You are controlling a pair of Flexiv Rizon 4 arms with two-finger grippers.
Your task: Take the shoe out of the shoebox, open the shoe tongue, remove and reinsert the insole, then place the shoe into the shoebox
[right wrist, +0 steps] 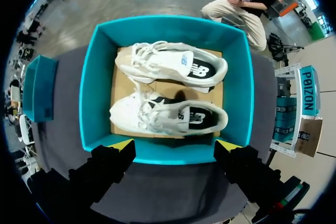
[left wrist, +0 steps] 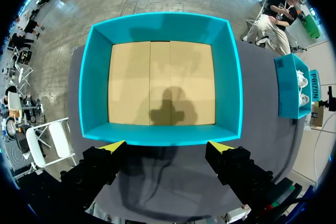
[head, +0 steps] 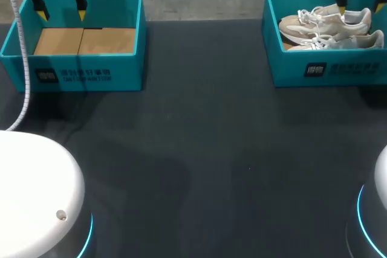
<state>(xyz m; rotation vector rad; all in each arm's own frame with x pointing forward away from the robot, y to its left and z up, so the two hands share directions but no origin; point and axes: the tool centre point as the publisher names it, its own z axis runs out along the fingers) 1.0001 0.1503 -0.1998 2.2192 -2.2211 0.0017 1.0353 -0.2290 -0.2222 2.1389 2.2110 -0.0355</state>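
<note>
Two white-and-beige shoes lie side by side in the teal shoebox (head: 290,67) at the far right: the rear shoe (head: 323,21) and the front shoe (head: 338,41). The right wrist view looks straight down on both shoes (right wrist: 173,64) (right wrist: 168,116), toes pointing the same way, inside their box (right wrist: 92,93). My right gripper (head: 361,7) (right wrist: 176,145) hangs open above the box's near wall, touching nothing. Over the near part of a second teal box (head: 130,67) (left wrist: 157,135), which holds only its cardboard floor, my left gripper (head: 60,13) (left wrist: 167,148) is open and holds nothing.
The dark table (head: 211,149) stretches between and in front of the two boxes. White robot bases stand at the near left (head: 30,197) and near right (head: 378,209) corners. A white cable (head: 24,58) hangs by the left box.
</note>
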